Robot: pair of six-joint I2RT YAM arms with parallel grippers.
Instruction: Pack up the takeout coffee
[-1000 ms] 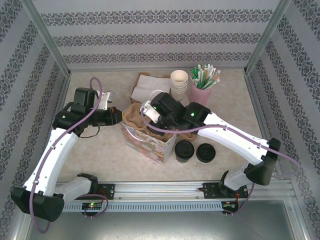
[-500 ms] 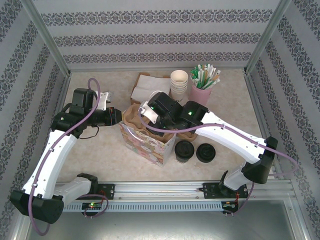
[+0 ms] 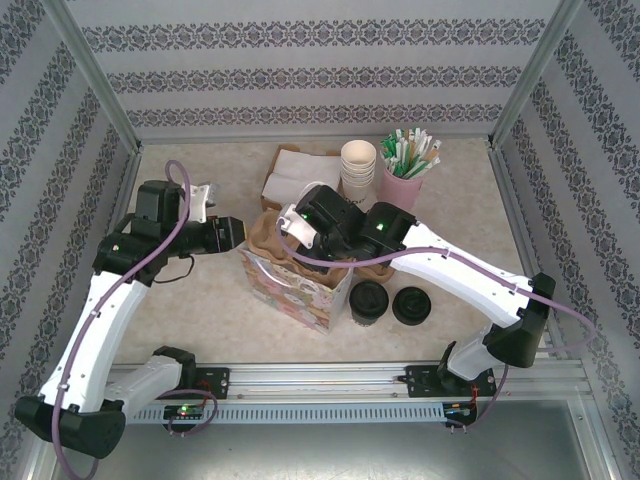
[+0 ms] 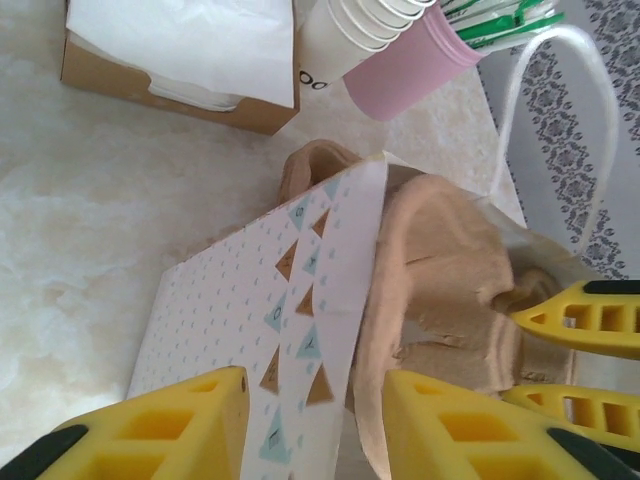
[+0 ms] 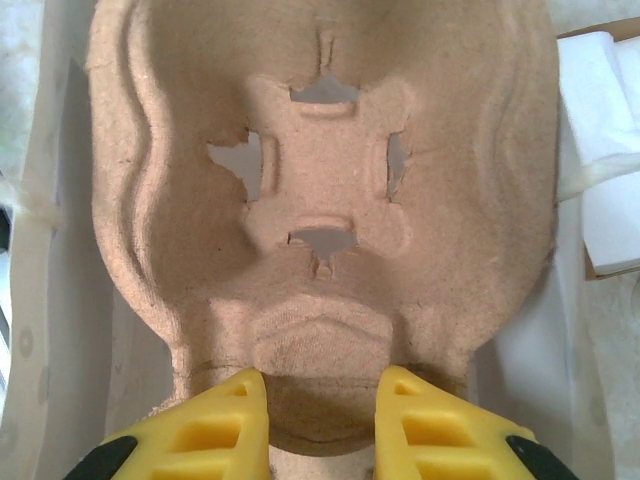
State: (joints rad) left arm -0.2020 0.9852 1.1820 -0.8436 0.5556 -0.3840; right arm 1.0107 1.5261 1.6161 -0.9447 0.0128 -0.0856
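1. The takeout coffee (image 3: pixel 368 302) is seen upright on the table (image 3: pixel 200 300), lid on, outside the paper bag (image 3: pixel 300 290). It is just beside the bag's right-hand near corner, betw. the bag and a squat pile of black lids (image 3: pixel 412 305). No gripper is on it.
2. The bag is stood open at mid-table. A brown pulp cup carrier (image 5: pixel 320 200) is lodged in its mouth, tilted, w/ part of it sticking up above the rim.
3. L gripper (image 4: pixel 315 425): jaws are parted. The bag's patterned left wall is straddled, one finger outside the bag, the other on the carrier side. A gap is seen on both sides of the wall, so nothing is clamped.
4. R gripper (image 5: pixel 320 425): it is reached over the bag from the right, and the middle bridge of the carrier is pinched betw. its yellow fingers. In the left wrist view those fingers (image 4: pixel 590 318) are seen one above the other on the carrier's bridge.
5. A clear loop handle (image 4: pixel 510 110) is seen rising from the bag's far side.
6. Behind the bag, well apart from the coffee: a cardboard box of white napkins (image 3: pixel 295 175), a stack of cream cups (image 3: pixel 358 163) and a pink cup (image 3: pixel 403 185) filled w/ green-and-white sticks, placed in a row, left to right.
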